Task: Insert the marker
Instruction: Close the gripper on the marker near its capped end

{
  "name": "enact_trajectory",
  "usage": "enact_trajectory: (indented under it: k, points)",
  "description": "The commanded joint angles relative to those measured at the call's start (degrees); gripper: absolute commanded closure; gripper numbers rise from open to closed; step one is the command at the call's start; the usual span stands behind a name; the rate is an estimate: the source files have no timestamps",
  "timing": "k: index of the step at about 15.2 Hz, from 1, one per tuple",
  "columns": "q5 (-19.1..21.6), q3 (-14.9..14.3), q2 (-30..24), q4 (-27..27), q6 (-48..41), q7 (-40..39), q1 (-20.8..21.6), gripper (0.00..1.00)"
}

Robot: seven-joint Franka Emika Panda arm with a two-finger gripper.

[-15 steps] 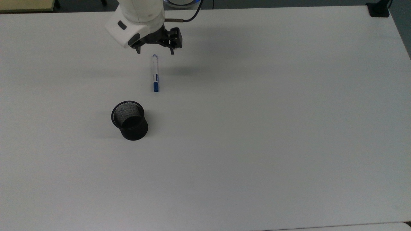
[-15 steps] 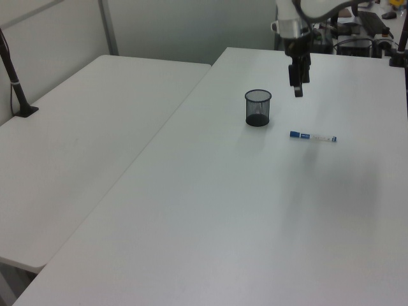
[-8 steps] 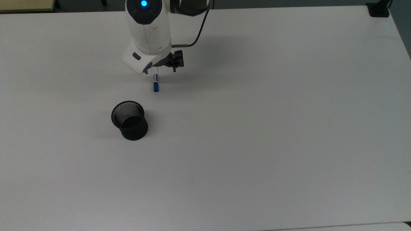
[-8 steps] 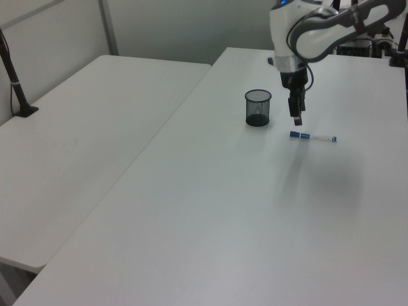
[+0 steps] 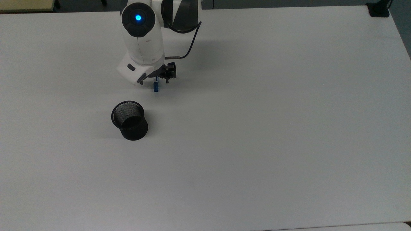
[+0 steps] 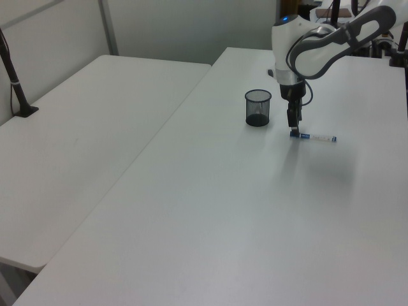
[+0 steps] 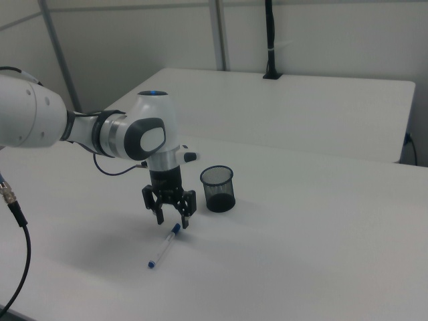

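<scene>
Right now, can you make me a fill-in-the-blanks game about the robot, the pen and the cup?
1. The marker lies flat on the ____.
2. Its cap is coloured ____.
3. The open gripper hangs over the marker's ____ end.
4. The mesh cup stands upright and is coloured ____.

Missing words: table; blue; capped; black

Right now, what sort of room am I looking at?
Likely a robotics lab: a white robot arm over plain white tables, with a marker and mesh cup as test props.
</scene>
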Motion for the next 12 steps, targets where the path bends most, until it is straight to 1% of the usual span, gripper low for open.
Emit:
enact_trajectory:
  k: [1, 3, 12]
  points:
    - [-0.6, -0.3, 0.9, -0.7, 3.0, -0.7, 0.7, 0.39]
    - [-0.6, -0.3, 0.9, -0.7, 3.1, -0.7, 0.8, 0.52]
    - [-0.6, -0.3, 1.1, -0.9, 3.1, -0.9, 0.6, 0.76]
